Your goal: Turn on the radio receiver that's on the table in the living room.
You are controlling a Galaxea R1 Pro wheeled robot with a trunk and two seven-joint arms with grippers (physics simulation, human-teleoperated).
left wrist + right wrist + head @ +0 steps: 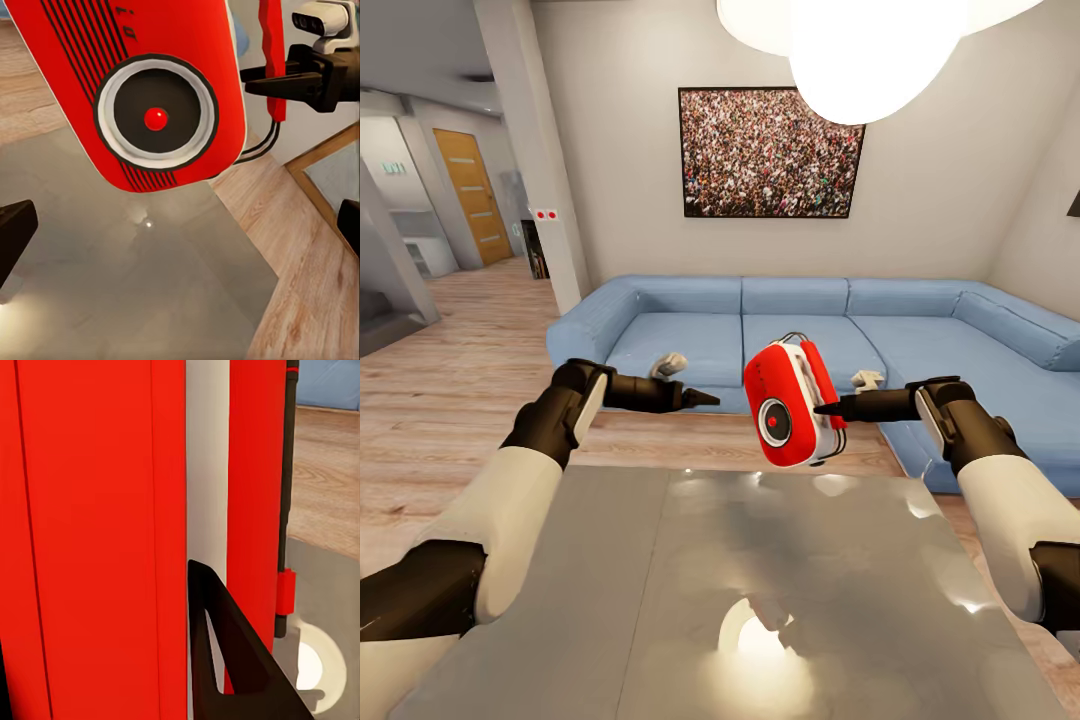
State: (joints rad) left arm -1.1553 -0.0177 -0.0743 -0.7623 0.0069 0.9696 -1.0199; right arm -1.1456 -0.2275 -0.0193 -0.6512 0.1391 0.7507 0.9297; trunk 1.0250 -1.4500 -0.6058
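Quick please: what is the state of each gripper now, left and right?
Left gripper: holds nothing; open or shut cannot be told.
Right gripper: shut on the radio receiver, lifted above the table.

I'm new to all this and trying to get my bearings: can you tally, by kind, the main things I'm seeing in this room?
Radio receiver: 1
Coffee table: 1
Sofa: 1
Framed crowd picture: 1
Pendant lamp: 1
Wooden door: 1
Grippers: 2, left gripper and right gripper
Total: 8
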